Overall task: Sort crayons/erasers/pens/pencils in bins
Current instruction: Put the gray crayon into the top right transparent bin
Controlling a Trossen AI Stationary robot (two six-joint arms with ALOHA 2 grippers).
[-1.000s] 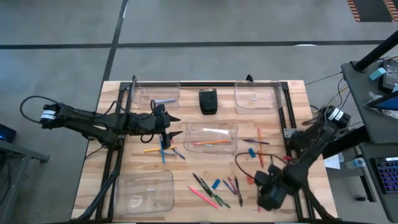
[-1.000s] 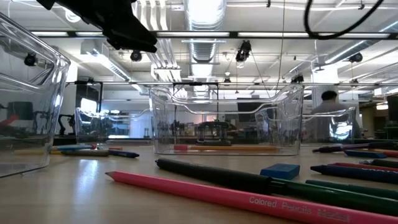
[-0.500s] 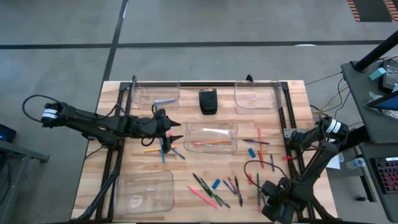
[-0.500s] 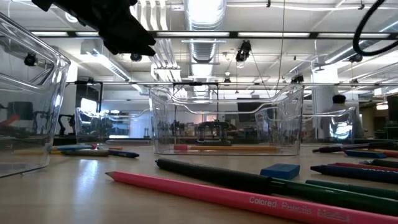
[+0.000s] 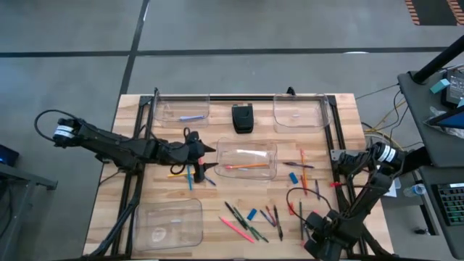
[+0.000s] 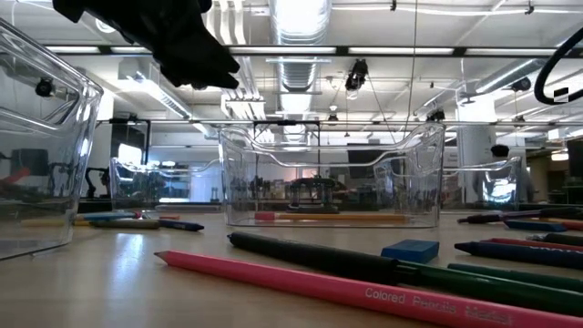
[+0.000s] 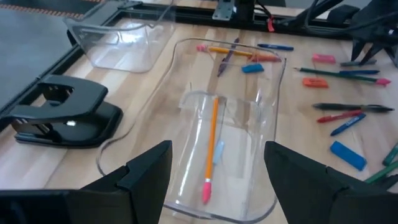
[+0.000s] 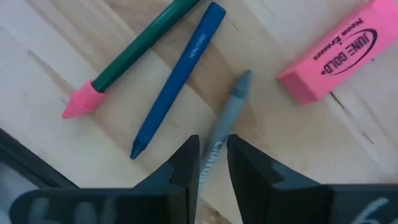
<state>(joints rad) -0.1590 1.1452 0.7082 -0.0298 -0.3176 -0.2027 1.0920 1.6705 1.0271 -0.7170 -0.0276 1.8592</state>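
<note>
My right gripper [image 5: 319,239] is low over the table's near right corner, part open around a grey crayon [image 8: 227,118]. A pink eraser [image 8: 336,53], a blue crayon [image 8: 180,74] and a green pencil with a pink tip [image 8: 134,59] lie on the wood beside it. My left gripper [image 5: 210,156] is open and empty, above the left end of the middle bin [image 5: 246,159]. That bin holds an orange pencil [image 7: 212,134]. The left gripper also shows in the low view [image 6: 182,46], well above the table. My right gripper has the grey crayon's shaft [image 8: 214,146] between its two fingers, which lie along the crayon. The crayon's pointed end [image 8: 244,79] sticks out ahead of the fingers toward the pink eraser. I cannot tell whether the crayon is clear of the table.
Clear bins stand at the far left [image 5: 181,110], far right [image 5: 299,112] and near left [image 5: 168,223]. A black box [image 5: 243,117] sits between the far bins. Loose sticks lie below the left gripper [image 5: 190,172], at the near middle [image 5: 254,217] and at the right [image 5: 301,170].
My right gripper has gone toward the table's near edge. My left gripper has edged toward the middle bin, a little right and near, and stays open.
</note>
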